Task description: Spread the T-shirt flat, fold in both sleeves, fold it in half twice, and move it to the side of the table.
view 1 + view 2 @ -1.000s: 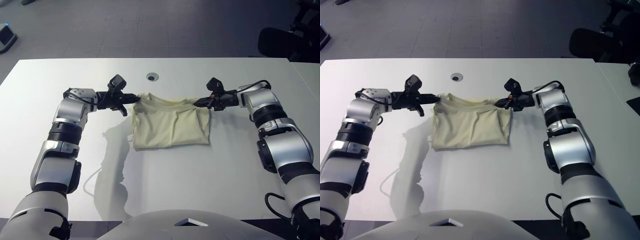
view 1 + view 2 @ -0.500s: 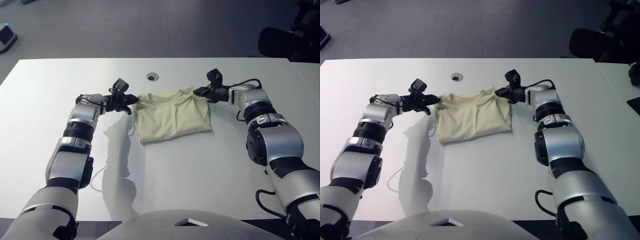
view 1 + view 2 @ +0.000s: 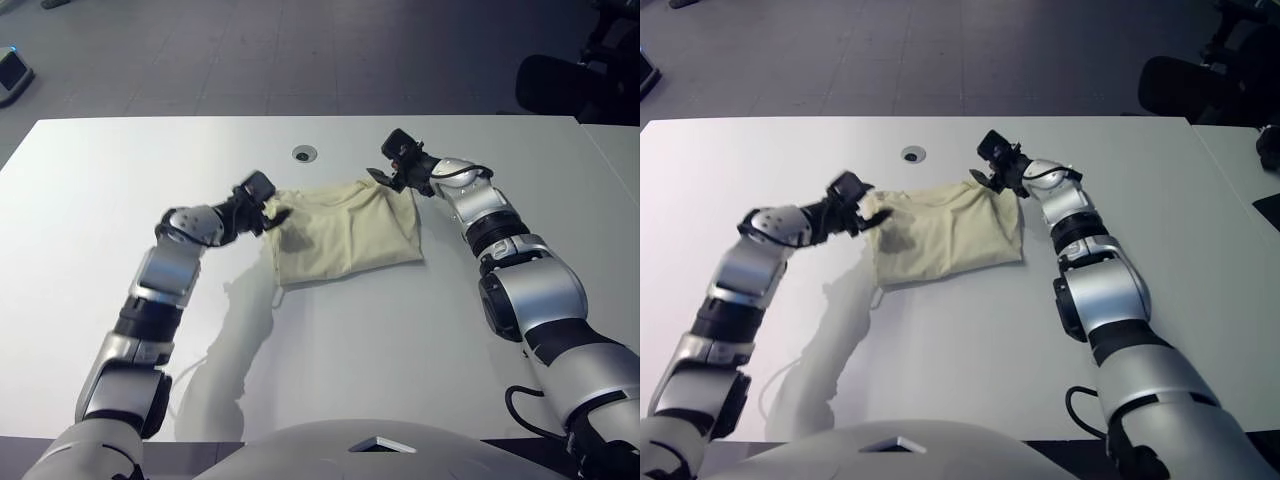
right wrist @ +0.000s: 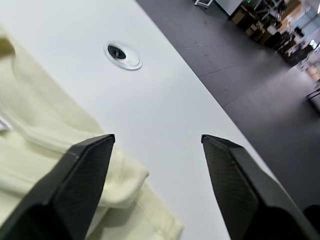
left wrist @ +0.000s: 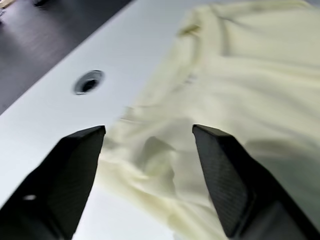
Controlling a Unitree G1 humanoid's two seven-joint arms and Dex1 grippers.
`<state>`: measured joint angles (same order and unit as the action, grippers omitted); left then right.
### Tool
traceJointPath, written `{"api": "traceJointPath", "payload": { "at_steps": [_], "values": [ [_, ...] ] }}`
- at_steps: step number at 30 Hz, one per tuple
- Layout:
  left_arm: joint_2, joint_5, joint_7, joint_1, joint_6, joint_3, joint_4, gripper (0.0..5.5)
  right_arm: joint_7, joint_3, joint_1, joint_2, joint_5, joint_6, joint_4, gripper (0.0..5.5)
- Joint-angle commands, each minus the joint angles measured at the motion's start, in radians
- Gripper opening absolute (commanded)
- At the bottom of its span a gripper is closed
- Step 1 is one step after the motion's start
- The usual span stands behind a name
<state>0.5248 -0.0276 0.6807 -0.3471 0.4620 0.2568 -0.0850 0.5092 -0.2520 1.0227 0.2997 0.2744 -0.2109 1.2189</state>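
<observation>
We are looking down at a pale yellow T-shirt (image 3: 345,235) that is lying folded into a rough rectangle on the white desk (image 3: 100,180). It is sitting about midway between the left and right edges and closer to the far edge than to the near one. Its sides are running a little askew to the desk's edges, and the cloth is bunching up at its far left corner.

We are holding our left tool (image 3: 270,210) at that bunched corner. In the left wrist view its two dark fingers (image 5: 75,165) are standing wide apart, with the cloth lying between and beyond them, so they are gripping nothing.

Our right tool (image 3: 383,178) is hanging at the shirt's far right corner. Its fingers (image 4: 80,175) are also spreading wide, with the rolled hem of the shirt lying just beside one of them and bare desk showing between them.

A round cable hole (image 3: 304,153) is sitting in the desk just beyond the shirt, toward the far edge. A dark chair (image 3: 570,85) is standing on the floor past the far right corner.
</observation>
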Motion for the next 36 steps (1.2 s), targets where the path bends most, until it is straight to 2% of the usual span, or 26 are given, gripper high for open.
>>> {"api": "traceJointPath", "payload": {
  "at_steps": [1, 8, 10, 12, 14, 17, 21, 24, 26, 29, 31, 33, 35, 36],
  "values": [
    [0.057, -0.095, 0.009, 0.051, 0.063, 0.088, -0.101, 3.93, -0.053, -0.072, 0.032, 0.024, 0.102, -0.055, 0.053, 3.87],
    [0.132, -0.235, 0.03, 0.032, -0.007, 0.174, -0.015, 5.12, -0.003, -0.182, -0.033, 0.071, 0.227, -0.165, 0.058, 5.02],
    [0.149, -0.245, 0.062, -0.014, -0.074, 0.181, 0.045, 5.4, 0.088, -0.218, -0.068, 0.109, 0.25, -0.22, 0.024, 5.36],
    [0.162, -0.246, 0.09, -0.083, -0.176, 0.179, 0.146, 5.4, 0.225, -0.256, -0.112, 0.162, 0.256, -0.275, -0.05, 5.38],
    [0.173, -0.245, 0.126, -0.156, -0.302, 0.18, 0.268, 5.4, 0.38, -0.277, -0.172, 0.224, 0.226, -0.299, -0.188, 5.38],
    [0.195, -0.307, 0.149, -0.288, -0.559, 0.223, 0.496, 5.4, 0.613, -0.292, -0.301, 0.336, 0.136, -0.236, -0.535, 5.38],
    [0.154, -0.461, 0.038, -0.483, -0.876, 0.319, 0.8, 5.4, 0.87, -0.299, -0.452, 0.427, -0.076, 0.043, -1.055, 5.38],
    [0.062, -0.59, -0.192, -0.627, -1.041, 0.388, 0.983, 5.4, 0.863, -0.263, -0.484, 0.354, -0.22, 0.296, -1.289, 5.38],
    [0.028, -0.643, -0.323, -0.691, -1.097, 0.407, 1.052, 5.4, 0.797, -0.215, -0.453, 0.269, -0.262, 0.425, -1.326, 5.38],
    [0.032, -0.649, -0.419, -0.741, -1.168, 0.377, 1.09, 5.4, 0.691, -0.139, -0.396, 0.194, -0.29, 0.553, -1.314, 5.38],
    [0.057, -0.593, -0.428, -0.743, -1.216, 0.317, 1.091, 5.4, 0.635, -0.091, -0.365, 0.17, -0.312, 0.625, -1.297, 5.38],
    [0.082, -0.48, -0.37, -0.691, -1.244, 0.241, 1.047, 5.4, 0.578, -0.055, -0.342, 0.152, -0.319, 0.665, -1.267, 5.38],
    [0.118, -0.343, -0.265, -0.55, -1.178, 0.172, 0.879, 5.4, 0.514, -0.039, -0.318, 0.131, -0.302, 0.643, -1.188, 5.38],
    [0.134, -0.259, -0.215, -0.434, -1.066, 0.131, 0.718, 5.4, 0.483, -0.04, -0.3, 0.118, -0.284, 0.599, -1.116, 5.38]
  ]
}}
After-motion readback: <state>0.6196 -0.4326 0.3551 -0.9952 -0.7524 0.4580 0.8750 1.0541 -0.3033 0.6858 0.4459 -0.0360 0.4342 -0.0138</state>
